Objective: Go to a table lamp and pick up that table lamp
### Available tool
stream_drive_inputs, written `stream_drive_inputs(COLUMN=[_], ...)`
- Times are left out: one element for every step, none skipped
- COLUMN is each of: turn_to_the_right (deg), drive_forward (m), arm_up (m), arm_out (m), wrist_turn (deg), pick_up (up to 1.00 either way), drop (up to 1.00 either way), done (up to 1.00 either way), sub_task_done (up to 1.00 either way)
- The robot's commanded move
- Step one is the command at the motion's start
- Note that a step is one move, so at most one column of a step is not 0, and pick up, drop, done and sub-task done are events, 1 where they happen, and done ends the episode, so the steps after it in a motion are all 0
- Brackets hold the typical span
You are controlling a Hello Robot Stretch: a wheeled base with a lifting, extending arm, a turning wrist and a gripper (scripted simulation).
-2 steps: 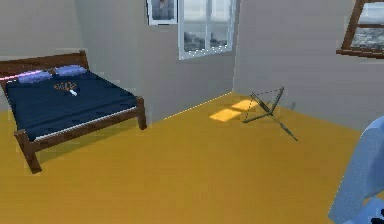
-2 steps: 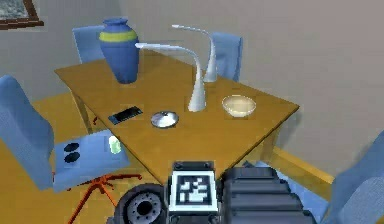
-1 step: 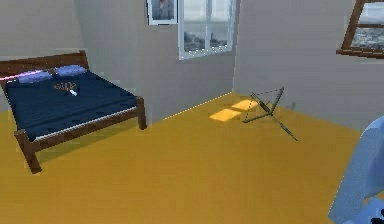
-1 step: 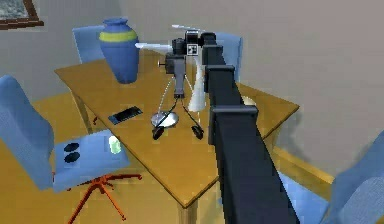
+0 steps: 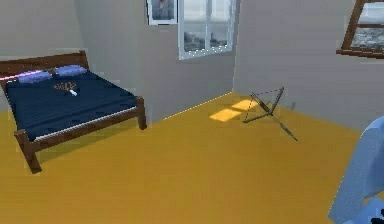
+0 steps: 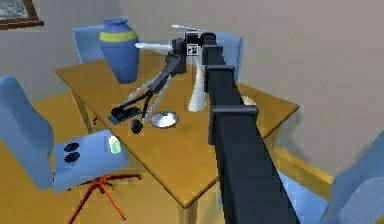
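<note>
We are at the table (image 6: 165, 160), gripper (image 6: 178, 47) low over it, left of the table lamp (image 6: 164, 121). Approach looks unfinished; the grasp and lift are left. The fingers are open and hold nothing.

Recorded: vase (image 6: 119, 50) blue, yellow-banded, at the table's (image 6: 170, 150) far left corner; table tan wood; chairs (image 6: 22, 125) pale blue; bedspread (image 5: 75, 105) navy; lamp (image 6: 150, 90) white.

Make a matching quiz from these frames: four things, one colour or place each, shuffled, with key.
1 vase
2 bed
3 window
4 lamp

A dark blue cover
B in the wall beyond the bed
C blue with a yellow band
D white, on the table

Pairs: 1-C, 2-A, 3-B, 4-D
</note>
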Motion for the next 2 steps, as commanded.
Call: stream_drive_inputs(turn_to_the_right=[0.0,0.0], drive_forward=[0.0,0.0], arm_up=[0.0,0.0], arm_out=[0.0,0.0], wrist_turn=[45.0,30.0], pick_up=[0.0,0.0], drop=[0.0,0.0], done=[0.0,0.0], sub_task_done=[0.0,0.0])
